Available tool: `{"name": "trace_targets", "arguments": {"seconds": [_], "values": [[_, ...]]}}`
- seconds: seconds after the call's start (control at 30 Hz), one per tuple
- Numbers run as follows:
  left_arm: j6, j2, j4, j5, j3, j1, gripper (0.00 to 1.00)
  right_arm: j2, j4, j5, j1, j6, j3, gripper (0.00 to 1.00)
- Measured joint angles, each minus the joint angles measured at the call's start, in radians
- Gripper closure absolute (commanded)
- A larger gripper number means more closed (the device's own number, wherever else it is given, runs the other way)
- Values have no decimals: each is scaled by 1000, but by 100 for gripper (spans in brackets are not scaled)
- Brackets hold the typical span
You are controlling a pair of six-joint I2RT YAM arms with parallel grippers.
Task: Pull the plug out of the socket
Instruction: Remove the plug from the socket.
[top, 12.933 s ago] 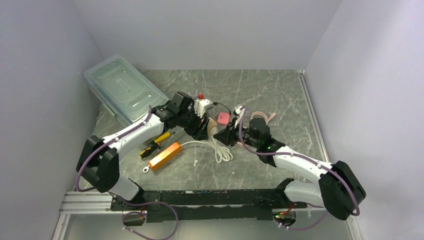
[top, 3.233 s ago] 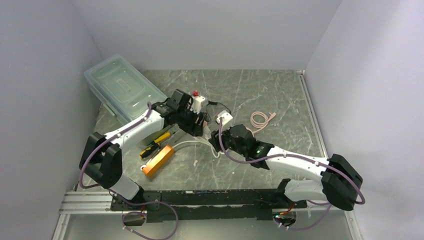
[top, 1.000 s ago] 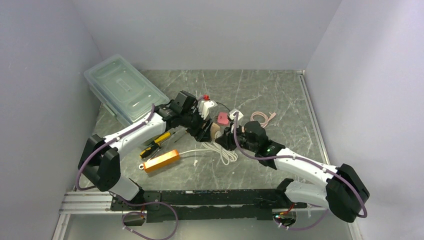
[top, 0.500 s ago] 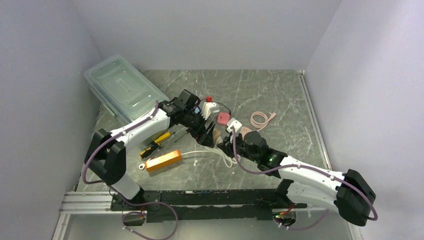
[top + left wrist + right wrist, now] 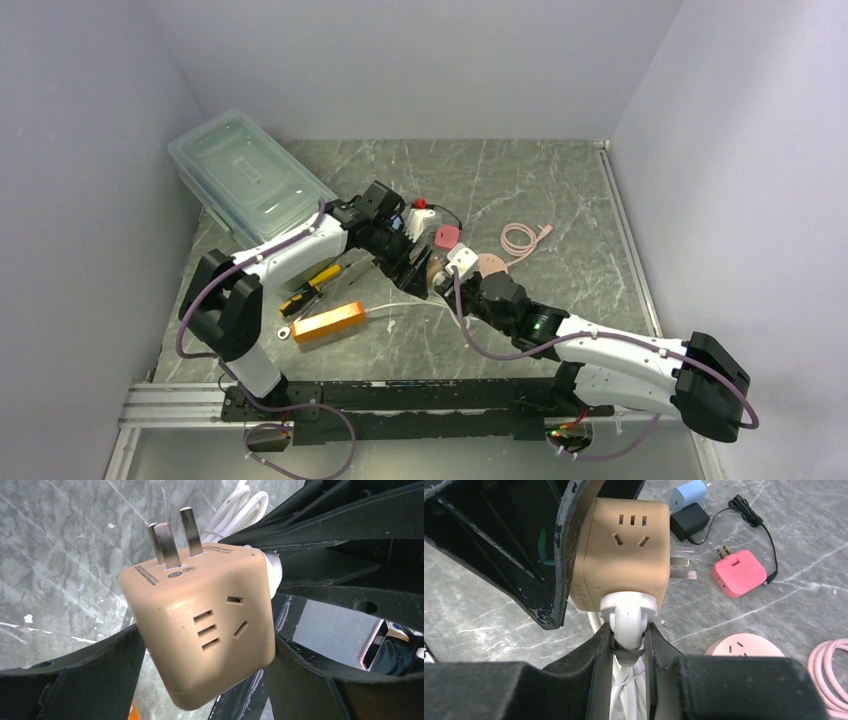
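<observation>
From above, the two arms met over the middle of the grey marbled table [image 5: 560, 190]. The left gripper [image 5: 415, 262] and right gripper [image 5: 449, 285] were nose to nose, with a tan cube socket [image 5: 433, 272], a boxy plastic adapter, just visible between them. In the left wrist view the cube filled the frame, its three metal prongs [image 5: 170, 542] pointing up and away and a black finger [image 5: 85, 675] close by each flank. The jaws stood wide, but I could not tell whether they pressed the cube or only bracketed it. In the right wrist view a white plug [image 5: 626, 612] of moulded plastic sat fully home in the cube's near face. The right gripper's fingers [image 5: 589, 680] were clenched on its neck, and the white cord [image 5: 624, 695] trailed down between them. A pink square adapter [image 5: 739, 572] lay on the table beyond, well apart. As I judged it, the step in hand was the pull itself: the plug was gripped but not yet out. The next move called for the left gripper to hold the cube firmly. The right would then draw straight back along the line of the pins, away from the cube, without twisting, so the neck would not slip through its fingers.
</observation>
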Motion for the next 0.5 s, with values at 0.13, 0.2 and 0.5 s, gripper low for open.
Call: {"name": "trace_targets", "arguments": {"seconds": [0.13,0.2,0.5], "values": [[-13,0,5,-24,0,0,17,32,0,57,26,-12,8,100],[-18,0,14,-40,0,0,20,56,-5,86,41,-18,17,100],[-41,0,61,-92,-5,-13,43,101,-18,163,67,-21,47,100]]}}
